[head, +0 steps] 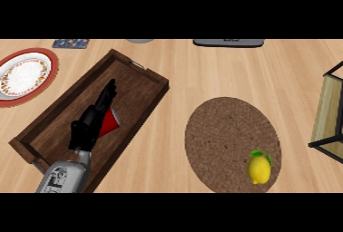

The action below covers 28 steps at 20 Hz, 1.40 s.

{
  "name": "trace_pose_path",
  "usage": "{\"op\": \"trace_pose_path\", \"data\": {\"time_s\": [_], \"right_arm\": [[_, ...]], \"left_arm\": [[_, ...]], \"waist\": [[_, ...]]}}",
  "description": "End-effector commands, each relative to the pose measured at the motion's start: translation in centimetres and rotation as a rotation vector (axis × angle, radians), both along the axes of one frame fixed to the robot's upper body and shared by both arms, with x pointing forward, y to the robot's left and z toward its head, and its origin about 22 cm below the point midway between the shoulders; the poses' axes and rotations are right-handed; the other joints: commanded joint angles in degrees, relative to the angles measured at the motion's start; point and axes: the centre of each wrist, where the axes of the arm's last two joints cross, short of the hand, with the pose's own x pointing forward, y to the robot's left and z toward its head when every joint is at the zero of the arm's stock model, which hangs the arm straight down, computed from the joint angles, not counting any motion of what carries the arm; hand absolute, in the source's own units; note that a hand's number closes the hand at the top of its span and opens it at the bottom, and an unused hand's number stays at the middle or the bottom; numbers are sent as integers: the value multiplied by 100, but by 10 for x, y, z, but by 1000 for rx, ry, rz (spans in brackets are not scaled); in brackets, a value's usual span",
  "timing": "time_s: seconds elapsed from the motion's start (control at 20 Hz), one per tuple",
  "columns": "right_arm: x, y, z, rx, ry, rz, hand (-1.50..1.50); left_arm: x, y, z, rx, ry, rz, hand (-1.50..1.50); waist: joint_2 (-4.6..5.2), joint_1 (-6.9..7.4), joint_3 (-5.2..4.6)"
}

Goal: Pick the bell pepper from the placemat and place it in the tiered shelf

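Note:
A yellow bell pepper (260,169) with a green stem lies on the near right part of a round brown placemat (224,131). The tiered shelf (328,113), a black frame with pale wooden boards, shows at the right edge, a little beyond the placemat. My left hand (92,121) hovers over a dark wooden tray (144,97) at the left, fingers straight and pointing away from me, far from the pepper. A red wedge (110,122) shows beside the hand; I cannot tell what it is. My right hand is out of view.
A white plate (23,74) with a red patterned rim sits at the far left. Along the back edge are a blue patterned item (70,43), a grey round object (140,40) and a dark grey object (227,42). Bare wooden counter lies between tray and placemat.

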Motion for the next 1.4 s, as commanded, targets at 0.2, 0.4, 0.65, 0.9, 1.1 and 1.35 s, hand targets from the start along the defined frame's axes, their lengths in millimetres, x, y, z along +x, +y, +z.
{"op": "trace_pose_path", "data": {"time_s": [0.2, 0.4, 0.65, 0.9, 1.1, 1.35], "right_arm": [[27, 0, -1, 90, 20, 151, 150], [43, 6, 6, 71, 47, 166, 150], [49, -3, -32, -55, 70, -189, -150], [47, -18, -25, 3, 91, -158, -150], [50, -20, -15, 86, 121, -114, -150], [43, -27, 11, 153, 177, -46, -150]], "left_arm": [[0, 1, -1, 3, 12, 26, 0], [9, -8, 14, 9, 6, -5, 0], [8, 4, -6, -4, 20, -7, 0], [17, 4, 14, -3, 0, 4, 0], [5, -15, 9, -7, 20, -12, 0], [12, 5, 14, -2, 5, 0, 0]], "waist": [[5, -43, -4], [24, 23, 0], [47, 28, -1], [27, -21, 1], [33, 52, 6], [29, 20, 5]]}}
